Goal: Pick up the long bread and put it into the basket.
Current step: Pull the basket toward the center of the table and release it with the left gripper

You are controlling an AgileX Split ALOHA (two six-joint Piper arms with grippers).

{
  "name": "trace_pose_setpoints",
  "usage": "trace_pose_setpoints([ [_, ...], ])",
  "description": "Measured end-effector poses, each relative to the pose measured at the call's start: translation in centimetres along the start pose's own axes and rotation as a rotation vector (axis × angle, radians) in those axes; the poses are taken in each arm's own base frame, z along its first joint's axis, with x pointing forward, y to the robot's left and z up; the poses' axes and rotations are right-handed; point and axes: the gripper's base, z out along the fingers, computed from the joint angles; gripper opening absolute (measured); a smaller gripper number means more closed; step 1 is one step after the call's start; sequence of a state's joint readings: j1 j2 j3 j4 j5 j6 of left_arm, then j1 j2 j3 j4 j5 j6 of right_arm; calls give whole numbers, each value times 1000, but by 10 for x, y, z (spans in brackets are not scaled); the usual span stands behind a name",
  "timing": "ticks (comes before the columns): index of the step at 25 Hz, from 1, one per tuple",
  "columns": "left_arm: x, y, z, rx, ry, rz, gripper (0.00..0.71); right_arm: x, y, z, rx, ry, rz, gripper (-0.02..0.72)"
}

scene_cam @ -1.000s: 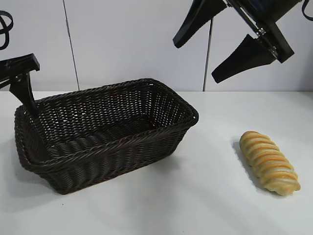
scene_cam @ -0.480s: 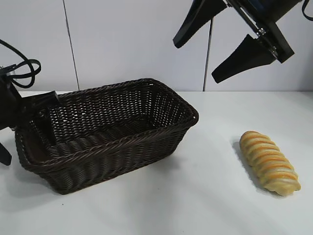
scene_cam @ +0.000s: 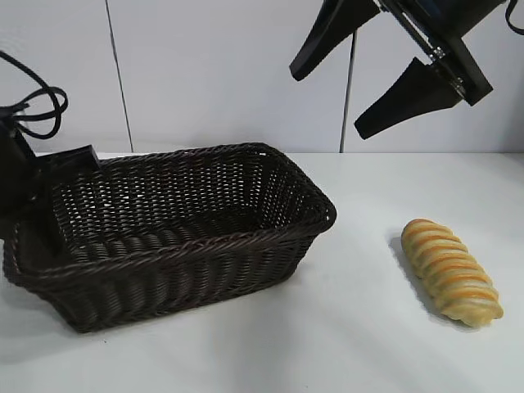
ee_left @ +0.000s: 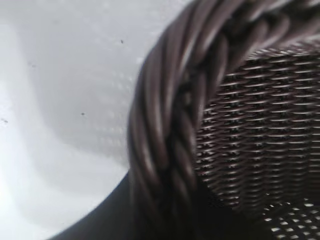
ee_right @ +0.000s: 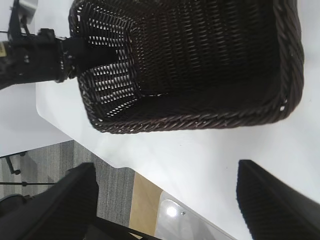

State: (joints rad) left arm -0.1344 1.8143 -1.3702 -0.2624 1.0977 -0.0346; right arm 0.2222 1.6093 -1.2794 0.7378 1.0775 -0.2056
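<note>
The long bread (scene_cam: 450, 272), golden-yellow with orange-brown stripes, lies on the white table at the right, apart from the basket. The dark brown wicker basket (scene_cam: 188, 254) stands at the left and is empty; it also shows in the right wrist view (ee_right: 210, 115). My left gripper (scene_cam: 37, 201) straddles the basket's left end wall, one finger inside (ee_right: 100, 50), and is shut on the braided rim (ee_left: 165, 130). My right gripper (scene_cam: 327, 105) hangs open and empty high above the table, up and left of the bread; its jaws show wide apart in the right wrist view (ee_right: 165, 172).
The white table (scene_cam: 352, 344) has bare room between the basket and the bread and in front of both. A white wall stands behind. The table's edge and grey floor show in the right wrist view (ee_right: 107, 195).
My left gripper has come down onto the basket's left end. The basket has been dragged to the left and turned a little. The bread and right arm have not moved.
</note>
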Motion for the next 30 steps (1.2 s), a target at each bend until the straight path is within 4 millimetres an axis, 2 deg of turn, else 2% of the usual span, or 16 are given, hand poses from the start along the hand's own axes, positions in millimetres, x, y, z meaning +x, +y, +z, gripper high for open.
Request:
trace_pose_setpoints([
  [4, -9, -10, -17, 52, -34, 90, 99, 0, 0, 0, 0, 0, 0, 538],
  [9, -11, -11, -17, 67, -58, 98, 99, 0, 0, 0, 0, 0, 0, 538],
  [12, -17, -9, -3, 69, -43, 63, 99, 0, 0, 0, 0, 0, 0, 538],
  [17, -27, 0, 40, 61, 26, 16, 99, 0, 0, 0, 0, 0, 0, 538],
  [19, -29, 2, 50, 64, 33, 3, 99, 0, 0, 0, 0, 0, 0, 538],
  [25, -33, 7, 68, 62, 50, -24, 99, 0, 0, 0, 0, 0, 0, 538],
  [30, -34, 8, 75, 59, 56, -39, 99, 0, 0, 0, 0, 0, 0, 538],
])
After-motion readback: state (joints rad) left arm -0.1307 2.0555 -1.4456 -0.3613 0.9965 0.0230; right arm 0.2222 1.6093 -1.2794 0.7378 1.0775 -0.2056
